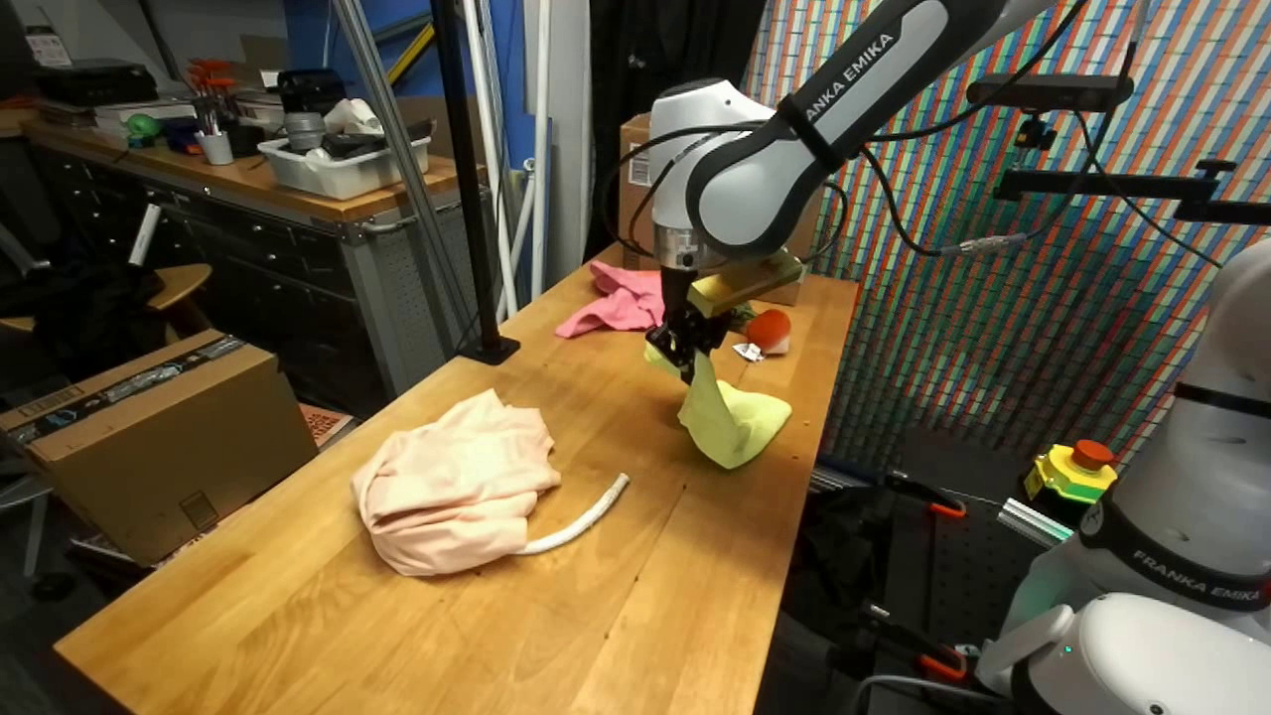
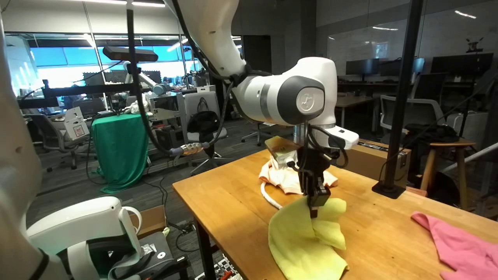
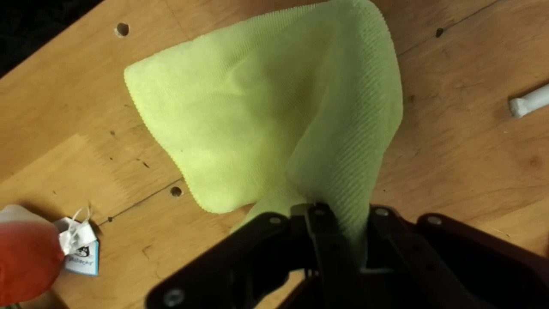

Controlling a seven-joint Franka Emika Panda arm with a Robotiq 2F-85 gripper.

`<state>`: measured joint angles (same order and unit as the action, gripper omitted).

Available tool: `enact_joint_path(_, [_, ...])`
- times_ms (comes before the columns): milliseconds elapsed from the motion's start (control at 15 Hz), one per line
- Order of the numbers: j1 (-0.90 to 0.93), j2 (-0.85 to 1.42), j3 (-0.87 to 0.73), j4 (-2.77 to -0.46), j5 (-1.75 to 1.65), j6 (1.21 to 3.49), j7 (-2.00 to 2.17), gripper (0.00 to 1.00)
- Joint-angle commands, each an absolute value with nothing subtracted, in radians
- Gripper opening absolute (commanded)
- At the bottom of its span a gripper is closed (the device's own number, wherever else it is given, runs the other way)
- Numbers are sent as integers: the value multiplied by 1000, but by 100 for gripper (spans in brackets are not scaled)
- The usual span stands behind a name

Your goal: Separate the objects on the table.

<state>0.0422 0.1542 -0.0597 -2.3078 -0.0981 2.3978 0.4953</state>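
My gripper [image 1: 687, 369] is shut on the yellow-green cloth [image 1: 740, 422], whose upper part is pinched between the fingers and raised. In the wrist view, folds of this cloth [image 3: 240, 124] spread out from the jaws; whether its lower edge touches the table [image 1: 655, 596] is hard to tell. Crumpled on the table, apart from it, lies the large cream-beige cloth [image 1: 457, 487]. A white cord [image 1: 586, 524] sticks out from under that cloth, and its free end [image 3: 529, 103] shows in the wrist view. The pink cloth [image 1: 626, 301] lies behind the gripper, seen also [image 2: 469, 247] in an exterior view.
A red-orange object [image 3: 28, 257] with a white tag [image 3: 79, 242] rests on the table near the gripper. A cardboard box [image 1: 635, 189] stands behind the arm. The black pole's base [image 1: 487, 350] sits at the table's edge. Another cardboard box [image 1: 169, 447] is beside the table.
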Motion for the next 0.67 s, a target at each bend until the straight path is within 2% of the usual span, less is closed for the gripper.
enact_joint_path(0, [39,95,-72,-2381,-104,2439,572,14])
enact_joint_path(600, [30,71,-76,-2436,-95,2411,750,13])
